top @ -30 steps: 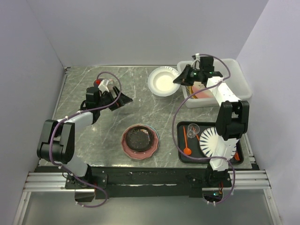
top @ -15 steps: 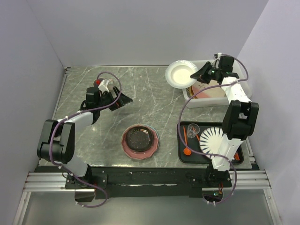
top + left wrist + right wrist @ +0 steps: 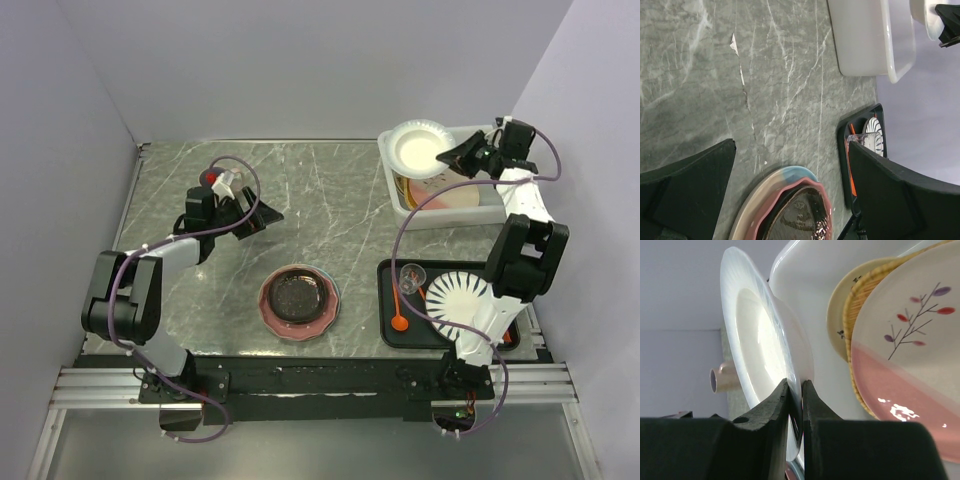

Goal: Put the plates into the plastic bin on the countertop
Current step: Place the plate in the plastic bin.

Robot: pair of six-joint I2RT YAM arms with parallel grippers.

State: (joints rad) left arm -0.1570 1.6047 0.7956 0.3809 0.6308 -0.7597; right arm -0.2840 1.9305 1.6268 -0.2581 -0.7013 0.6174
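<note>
Observe that the right gripper (image 3: 463,158) is clamped on the rim of the plain white plate (image 3: 420,149); in the right wrist view its two fingers (image 3: 771,405) pinch the plate edge with no gap. The plate sits over the far left corner of the plastic bin (image 3: 445,217), and you cannot tell whether it touches the bin rim. The bin stands at the far right of the countertop (image 3: 330,240). Inside it, the right wrist view shows you a pink-and-cream floral plate (image 3: 910,350) lying over a woven tan plate (image 3: 860,305), with a cream plate (image 3: 836,315) beneath both. The left gripper (image 3: 262,217) is above the left half of the countertop, well apart from the bin, with its jaws spread wide and nothing between them. Near the middle of the near edge you find the black speckled plate (image 3: 297,296) stacked on a pink plate (image 3: 268,311); the left wrist view shows this stack below the open fingers (image 3: 690,185). At the near right, a black tray (image 3: 385,325) carries a striped plate (image 3: 455,296), an orange spoon (image 3: 399,322) and a clear glass (image 3: 410,273)
</note>
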